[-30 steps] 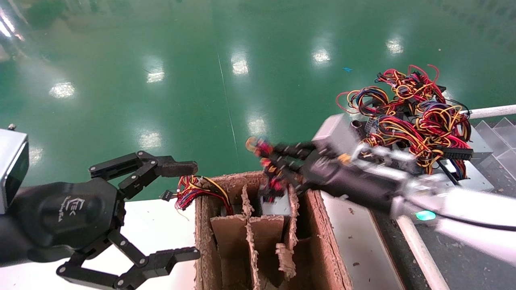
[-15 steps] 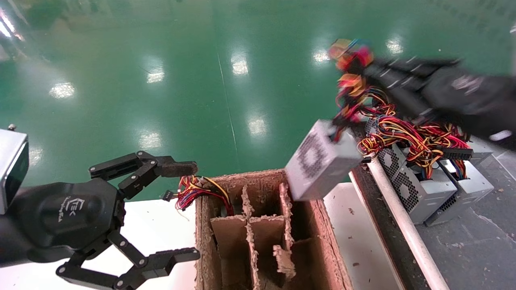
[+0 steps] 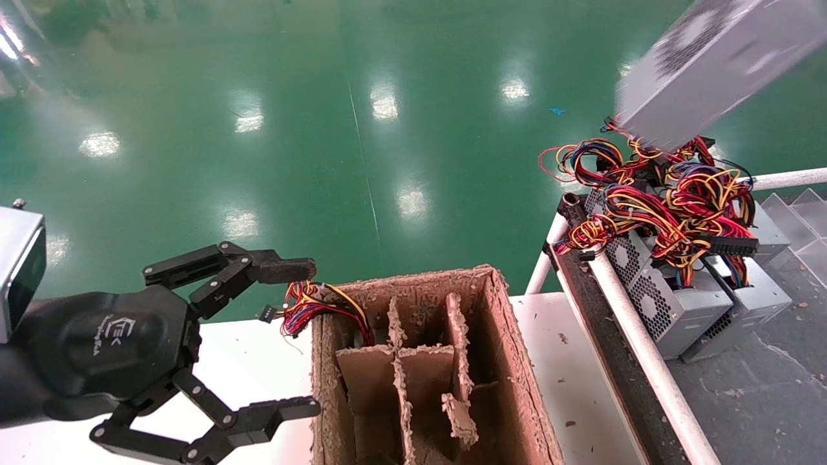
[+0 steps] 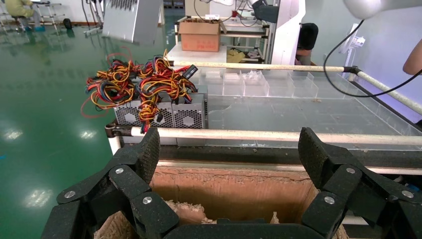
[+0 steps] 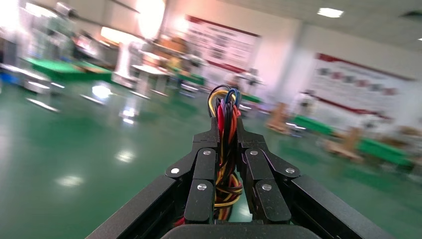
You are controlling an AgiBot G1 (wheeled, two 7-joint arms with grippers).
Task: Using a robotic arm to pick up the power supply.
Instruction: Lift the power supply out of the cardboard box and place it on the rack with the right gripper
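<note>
Claw (image 5: 226, 129) of the right arm is clamping a bundle of wires (image 5: 225, 107), red, yellow, black and blue, its fingers (image 5: 205, 167) pressing together on the strands in the right wrist view. Only green floor (image 5: 74, 149) and a blurred hall are showing behind it there. In the head view the right arm itself is lying out of frame, but a power supply (image 3: 714, 61) is hanging high at the upper right corner, tilted, blurred, clear of everything below it; the left wrist view is catching the same grey box (image 4: 132, 20) in the air above the pile.

Under it, other supplies (image 3: 672, 303) are sitting side by side behind a white rail (image 3: 636, 339), vent faces turned outward, with a tangle of cables (image 3: 665, 200) heaped on top of them.

Left claw (image 3: 294, 336) is hovering at the lower left over the white worktop (image 3: 252, 361), jaws spread wide apart, holding nothing, just beside a torn carton (image 3: 497, 336). The carton's dividers (image 3: 400, 368) are standing ragged inside it. One more bunch of wires (image 3: 310, 307) is spilling over the carton's far left corner, close to the upper finger of the left claw; whether they are touching cannot be told.
</note>
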